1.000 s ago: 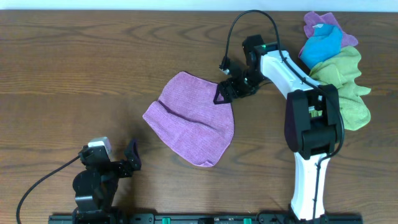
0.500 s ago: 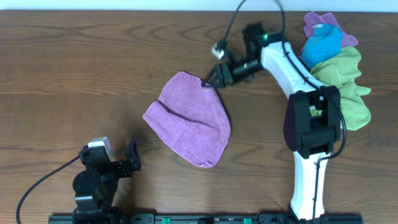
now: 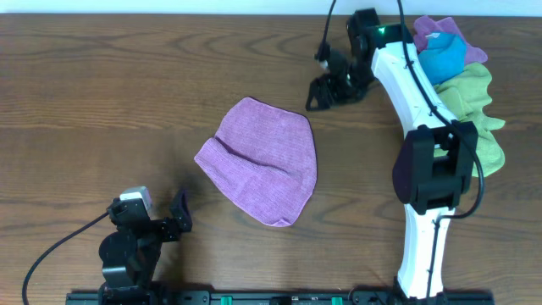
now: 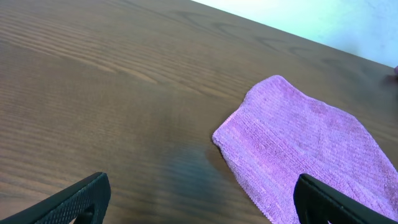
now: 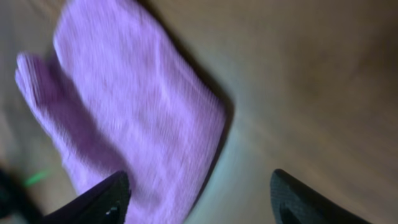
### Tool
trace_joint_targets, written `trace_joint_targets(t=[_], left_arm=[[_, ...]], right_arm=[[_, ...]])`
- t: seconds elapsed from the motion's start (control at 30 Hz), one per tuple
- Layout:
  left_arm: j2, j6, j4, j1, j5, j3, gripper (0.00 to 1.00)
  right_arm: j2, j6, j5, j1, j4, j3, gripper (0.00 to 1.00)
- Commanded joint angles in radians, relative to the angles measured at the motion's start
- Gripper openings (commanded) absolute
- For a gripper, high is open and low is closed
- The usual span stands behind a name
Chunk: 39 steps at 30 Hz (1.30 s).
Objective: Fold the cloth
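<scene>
The lavender cloth (image 3: 258,161) lies flat in the middle of the table, doubled over with a crease near its left side. My right gripper (image 3: 322,91) hovers beyond the cloth's far right corner, apart from it, open and empty. In the right wrist view the cloth (image 5: 124,106) sits ahead and left of the right gripper (image 5: 199,196), blurred. My left gripper (image 3: 174,216) rests near the front left edge, open. In the left wrist view the cloth (image 4: 311,143) lies ahead and to the right of the left gripper (image 4: 199,199), with bare wood between its fingers (image 4: 87,196).
A pile of other cloths sits at the back right: a purple one (image 3: 436,32), a bright blue one (image 3: 440,59) and a lime-green one (image 3: 474,110). The right arm's white body (image 3: 423,229) stands at the front right. The table's far edge runs just behind the right gripper.
My right gripper was at the cloth's far right edge; it has drawn away toward the back right, free of it. The cloth's far right corner now lies flat. The left arm is still.
</scene>
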Motion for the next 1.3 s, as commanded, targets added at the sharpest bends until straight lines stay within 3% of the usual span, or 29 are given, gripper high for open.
trace_joint_targets(t=[0.0, 0.13, 0.17, 0.23, 0.43, 0.63, 0.87, 1.1, 1.27], left_arm=[[-0.006, -0.004, -0.003, -0.003, -0.003, -0.019, 0.95], [-0.006, -0.004, -0.003, -0.003, -0.003, -0.019, 0.95], [-0.006, -0.004, -0.003, -0.003, -0.003, -0.019, 0.95], [-0.006, -0.004, -0.003, -0.003, -0.003, -0.019, 0.95], [-0.006, -0.004, -0.003, -0.003, -0.003, -0.019, 0.95], [-0.006, -0.004, -0.003, -0.003, -0.003, -0.019, 0.95], [-0.006, -0.004, -0.003, -0.003, -0.003, -0.019, 0.95], [-0.006, -0.004, -0.003, -0.003, -0.003, -0.019, 0.95], [-0.006, -0.004, -0.003, -0.003, -0.003, -0.019, 0.95]], right_arm=[[0.002, -0.013, -0.126, -0.004, -0.072, -0.040, 0.74], [-0.005, -0.035, -0.143, 0.000, -0.208, -0.045, 0.88], [-0.018, -0.045, -0.157, 0.000, -0.221, -0.049, 0.89], [-0.078, -0.039, -0.146, -0.001, -0.197, -0.075, 0.99], [-0.374, 0.026, 0.066, -0.016, -0.072, -0.193, 0.99], [-0.608, 0.164, -0.012, -0.016, 0.251, -0.704, 0.99], [-0.630, 0.210, -0.305, 0.013, 0.510, -1.019, 0.99], [-0.629, 0.319, -0.399, 0.042, 0.747, -1.209, 0.99], [-0.629, 0.393, -0.466, 0.058, 0.824, -1.307, 0.99]])
